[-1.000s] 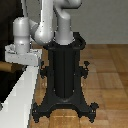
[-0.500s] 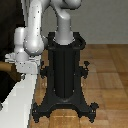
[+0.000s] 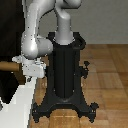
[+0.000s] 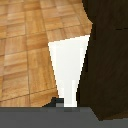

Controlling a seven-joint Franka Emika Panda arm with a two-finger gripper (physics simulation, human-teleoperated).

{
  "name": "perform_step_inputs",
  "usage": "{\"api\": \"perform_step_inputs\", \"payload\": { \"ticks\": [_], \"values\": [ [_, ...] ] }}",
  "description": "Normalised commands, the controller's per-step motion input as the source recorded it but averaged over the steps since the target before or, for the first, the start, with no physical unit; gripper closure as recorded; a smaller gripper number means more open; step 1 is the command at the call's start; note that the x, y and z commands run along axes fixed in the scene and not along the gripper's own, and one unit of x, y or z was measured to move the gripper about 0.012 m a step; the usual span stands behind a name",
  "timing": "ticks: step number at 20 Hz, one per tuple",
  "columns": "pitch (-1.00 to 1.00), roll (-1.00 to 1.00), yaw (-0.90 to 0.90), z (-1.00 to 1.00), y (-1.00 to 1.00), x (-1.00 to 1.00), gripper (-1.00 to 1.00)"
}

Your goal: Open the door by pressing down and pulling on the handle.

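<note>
One arm reaches to the exterior view's left, its tool (image 3: 30, 67) just beside the single tan handle (image 3: 8, 65) on the one dark door (image 3: 9, 50); whether the tool is apart or together cannot be told

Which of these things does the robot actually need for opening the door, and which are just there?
Needed for the job:
- the door, the dark panel at the exterior view's left
- the handle, a tan bar sticking out from it
- the gripper, close to the handle; whether it grips cannot be told

Just there:
- the black pedestal under the arm
- the wooden floor
</note>
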Motion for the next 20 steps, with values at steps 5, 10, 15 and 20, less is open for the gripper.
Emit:
{"api": "perform_step_inputs", "payload": {
  "ticks": [5, 10, 15, 20],
  "values": [
    [0.0, 0.0, 0.0, 0.0, 1.0, 0.0, 1.0],
    [0.0, 0.0, 0.0, 0.0, 1.0, 0.0, 1.0],
    [0.0, 0.0, 0.0, 0.0, 0.4, 0.0, 1.0],
    [0.0, 0.0, 0.0, 0.0, 0.0, 0.0, 1.0]
  ]
}}
